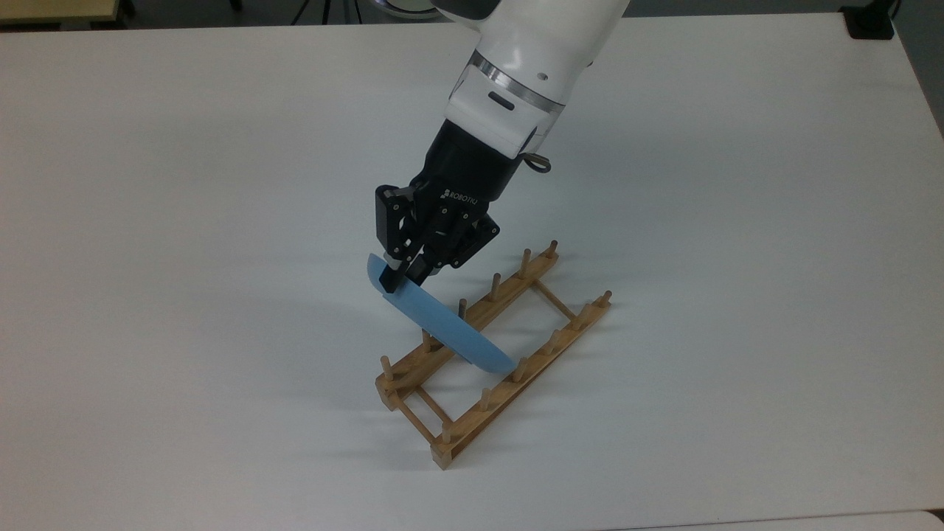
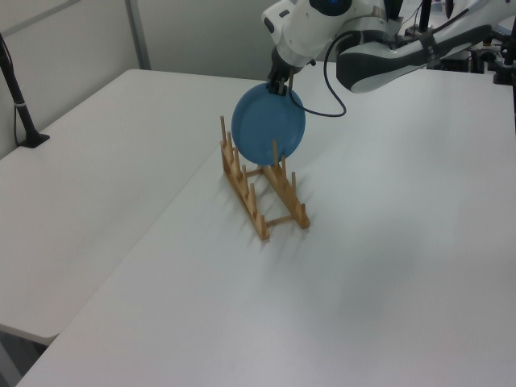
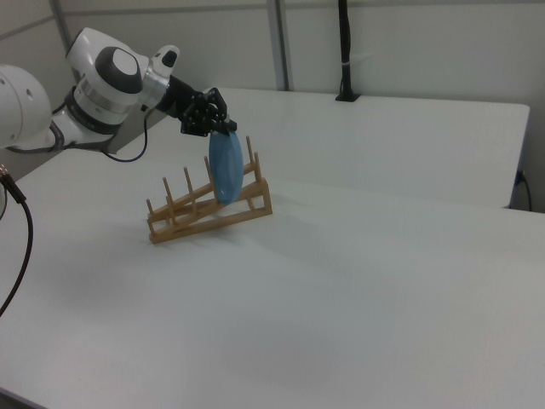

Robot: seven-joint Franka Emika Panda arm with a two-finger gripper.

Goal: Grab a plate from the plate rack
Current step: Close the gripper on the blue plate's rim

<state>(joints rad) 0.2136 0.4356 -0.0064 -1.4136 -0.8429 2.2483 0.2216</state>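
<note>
Your tool [image 1: 398, 279] pinches the top rim of the plate [image 1: 442, 328], which stands on edge between the pegs of the plate rack [image 1: 509, 383] on the worktop [image 1: 147, 221]. It looks light, stiff and likely slick; grip the raised rim and lift straight clear.

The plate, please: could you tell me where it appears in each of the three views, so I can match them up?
Top view: the plate is an edge-on blue crescent at centre, slanting down to the right.
Left view: a round blue disc at upper centre.
Right view: a narrow blue oval left of centre.
Shared landmark: the plate rack it stands in, with the gripper at its top edge.
</note>
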